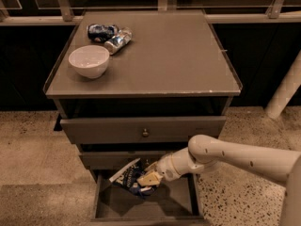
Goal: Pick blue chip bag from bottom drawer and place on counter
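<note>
The blue chip bag (pixel 126 178), dark navy with a white edge and white lettering, sits tilted above the floor of the open bottom drawer (pixel 106 204). My gripper (pixel 146 178) reaches into the drawer from the right on a white arm and is shut on the bag's right side. The counter (pixel 174 55) is the flat grey top of the cabinet, well above the gripper.
A white bowl (pixel 89 60) and two crushed blue-and-silver cans (pixel 109 35) lie on the counter's back left. The knobbed drawer (pixel 145 128) above is slightly open and overhangs the bottom drawer. A white post (pixel 285 88) stands at the right. Speckled floor surrounds the cabinet.
</note>
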Robot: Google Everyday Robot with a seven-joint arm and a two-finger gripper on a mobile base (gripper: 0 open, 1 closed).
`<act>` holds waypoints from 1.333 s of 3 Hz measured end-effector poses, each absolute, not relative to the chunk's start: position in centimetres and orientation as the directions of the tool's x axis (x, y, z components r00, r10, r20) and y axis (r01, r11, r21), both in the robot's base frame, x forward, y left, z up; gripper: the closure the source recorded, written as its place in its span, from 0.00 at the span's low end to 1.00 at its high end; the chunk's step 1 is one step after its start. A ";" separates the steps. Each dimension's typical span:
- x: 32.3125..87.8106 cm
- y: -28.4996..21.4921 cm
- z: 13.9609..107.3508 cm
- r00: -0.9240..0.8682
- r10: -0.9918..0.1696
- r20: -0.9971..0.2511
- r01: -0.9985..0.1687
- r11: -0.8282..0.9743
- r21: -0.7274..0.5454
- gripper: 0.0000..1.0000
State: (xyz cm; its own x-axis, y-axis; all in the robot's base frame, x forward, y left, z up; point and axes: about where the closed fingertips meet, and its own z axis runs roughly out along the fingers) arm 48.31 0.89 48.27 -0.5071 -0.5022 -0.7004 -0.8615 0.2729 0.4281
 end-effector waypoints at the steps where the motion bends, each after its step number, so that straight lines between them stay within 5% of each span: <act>1: 45.7 2.9 53.2 -0.489 -0.524 -0.697 -0.870 0.350 0.347 1.00; 4: 42.7 3.6 60.5 -0.425 -0.584 -0.692 -0.892 0.402 0.208 1.00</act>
